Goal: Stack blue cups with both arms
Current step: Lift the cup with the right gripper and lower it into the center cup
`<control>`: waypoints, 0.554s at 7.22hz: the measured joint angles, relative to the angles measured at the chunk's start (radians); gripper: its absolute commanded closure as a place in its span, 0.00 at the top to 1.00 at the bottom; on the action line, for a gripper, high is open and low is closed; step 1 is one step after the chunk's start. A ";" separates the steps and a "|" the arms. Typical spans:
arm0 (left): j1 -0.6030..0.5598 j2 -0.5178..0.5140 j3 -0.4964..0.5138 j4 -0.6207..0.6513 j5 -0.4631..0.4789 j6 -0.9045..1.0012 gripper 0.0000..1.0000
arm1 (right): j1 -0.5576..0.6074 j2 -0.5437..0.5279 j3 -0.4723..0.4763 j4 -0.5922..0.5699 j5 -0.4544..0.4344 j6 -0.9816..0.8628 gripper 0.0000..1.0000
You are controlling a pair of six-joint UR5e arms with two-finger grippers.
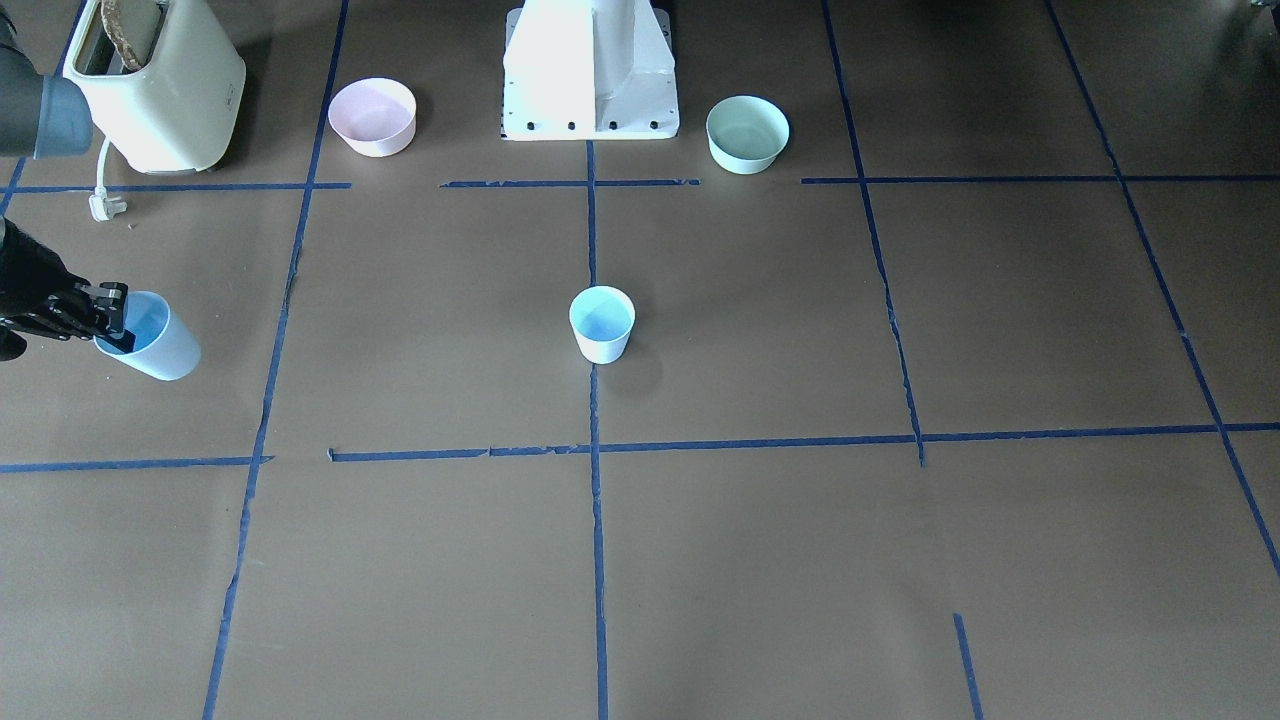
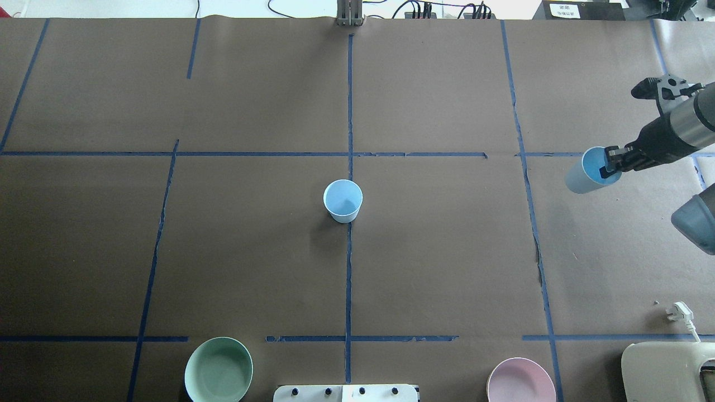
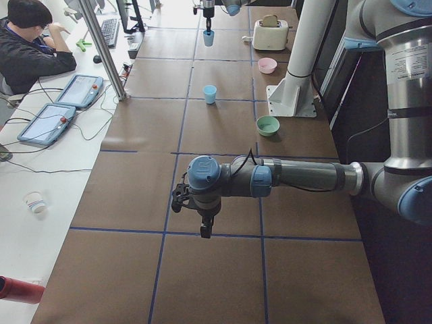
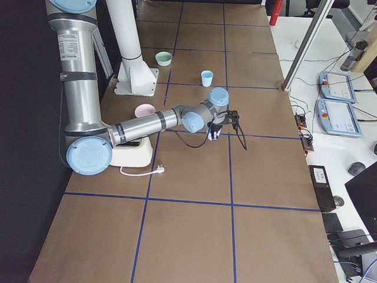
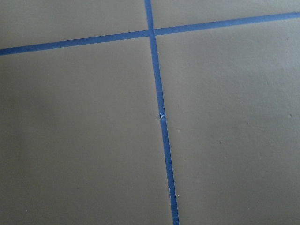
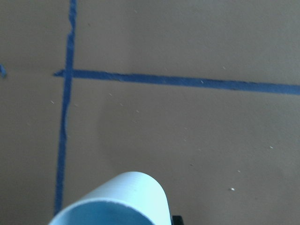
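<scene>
The right arm (image 2: 684,127) gripped one cup; the other stood on the worktop (image 1: 800,560).
Front view: the right jaws were clamped on the held cup (image 1: 152,345) at its rim, tilted, well apart from the standing cup (image 1: 602,325). Overhead: it likely needed levelling above that mouth before lowering. Left side view: I could not tell the left jaws' opening.

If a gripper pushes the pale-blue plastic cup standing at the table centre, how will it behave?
The upright pale-blue plastic cup looks thin-walled, so it is probably light and slides easily. Its base is narrower than its rim, so a high push may tip it.
</scene>
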 measured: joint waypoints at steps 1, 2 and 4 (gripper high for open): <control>-0.003 0.000 -0.002 0.000 -0.001 -0.004 1.00 | -0.020 0.099 0.022 -0.089 -0.003 0.085 0.00; -0.004 0.000 -0.003 0.000 -0.004 -0.005 1.00 | -0.064 0.197 0.036 -0.162 -0.015 0.181 0.00; -0.005 0.000 -0.007 0.000 -0.007 -0.007 1.00 | -0.192 0.387 0.035 -0.266 -0.103 0.389 0.00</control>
